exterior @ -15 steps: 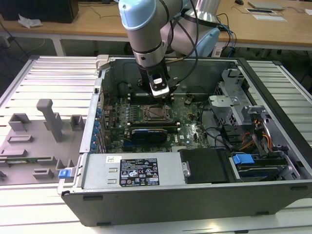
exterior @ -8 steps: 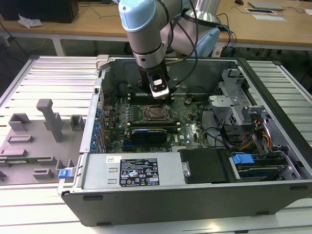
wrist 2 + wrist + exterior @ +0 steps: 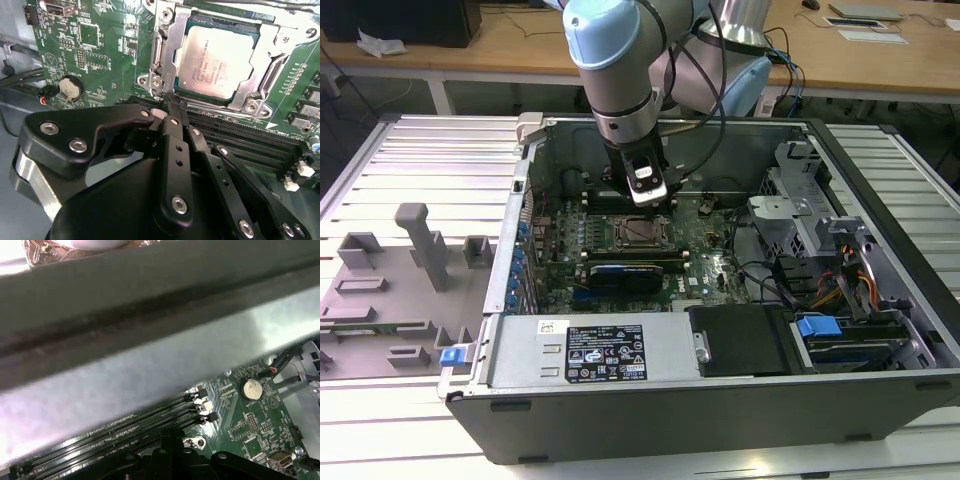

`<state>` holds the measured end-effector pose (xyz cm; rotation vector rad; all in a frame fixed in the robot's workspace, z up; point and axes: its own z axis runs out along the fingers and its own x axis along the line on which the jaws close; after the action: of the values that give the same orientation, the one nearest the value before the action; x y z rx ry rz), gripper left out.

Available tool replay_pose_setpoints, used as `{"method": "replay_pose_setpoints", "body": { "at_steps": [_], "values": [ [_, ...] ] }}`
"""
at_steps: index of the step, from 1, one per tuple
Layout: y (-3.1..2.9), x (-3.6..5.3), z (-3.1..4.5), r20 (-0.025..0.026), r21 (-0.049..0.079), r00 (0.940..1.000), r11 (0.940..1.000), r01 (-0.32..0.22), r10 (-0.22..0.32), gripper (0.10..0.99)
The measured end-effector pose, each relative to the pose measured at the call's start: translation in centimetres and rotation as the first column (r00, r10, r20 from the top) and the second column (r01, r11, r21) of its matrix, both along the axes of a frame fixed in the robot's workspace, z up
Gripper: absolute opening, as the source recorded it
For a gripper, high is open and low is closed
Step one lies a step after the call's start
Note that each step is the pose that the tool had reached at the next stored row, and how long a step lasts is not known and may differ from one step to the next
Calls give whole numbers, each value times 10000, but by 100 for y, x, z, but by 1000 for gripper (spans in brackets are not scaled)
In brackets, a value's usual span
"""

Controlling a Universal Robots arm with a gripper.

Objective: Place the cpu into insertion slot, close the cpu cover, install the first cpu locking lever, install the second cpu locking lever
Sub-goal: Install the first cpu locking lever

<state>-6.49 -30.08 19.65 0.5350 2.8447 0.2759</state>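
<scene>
The arm reaches down into the open computer case (image 3: pixel 880 330), its gripper (image 3: pixel 648 190) hanging just above the green motherboard (image 3: pixel 720 265), close behind the socket as the exterior view shows it. In the second wrist view the gripper's black fingers (image 3: pixel 172 125) are drawn together with no gap showing, their tips at the near edge of the cpu cover (image 3: pixel 170 45) and nothing held between them. The cpu (image 3: pixel 217 62) sits flat in the insertion slot (image 3: pixel 187 102), its silvery top showing through the window of the cover, which lies down around it. Long black memory slots (image 3: pixel 240 137) run just beside the socket, under the fingers. There is little room here: the case's grey back wall (image 3: pixel 150 355) stands close by, and a round coin battery (image 3: pixel 70 88) lies off to one side on bare board.
</scene>
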Motion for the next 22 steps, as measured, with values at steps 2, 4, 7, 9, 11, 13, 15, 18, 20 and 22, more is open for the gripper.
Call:
{"method": "replay_pose_setpoints", "body": {
  "at_steps": [2, 4, 7, 9, 11, 13, 15, 18, 20, 22],
  "values": [
    [-3, 0, 0, 0, 22, 10000, 10000, 1, -1, 106],
    [-3, 0, 15, 1, 25, 10000, 10000, 1, -1, 106],
    [-4, 0, 108, 1, -44, 10000, 10000, 0, 0, 106],
    [-4, 0, 177, 0, -127, 10000, 9999, 0, 0, 106],
    [-3, 1, 220, 2, -242, 10000, 9997, 0, 0, 106],
    [-3, 0, 221, 1, -259, 10000, 9997, -2, 2, 106],
    [-3, 0, 221, -43, -262, 10000, 9997, -1, 0, 106],
    [-3, 23, 218, -848, -260, 9964, 9997, -23, 1, 106],
    [-4, 33, 215, -1293, -267, 9916, 9996, -33, -1, 106],
    [-4, 33, 215, -1294, -267, 9916, 9996, -34, -1, 106]
  ]
}}
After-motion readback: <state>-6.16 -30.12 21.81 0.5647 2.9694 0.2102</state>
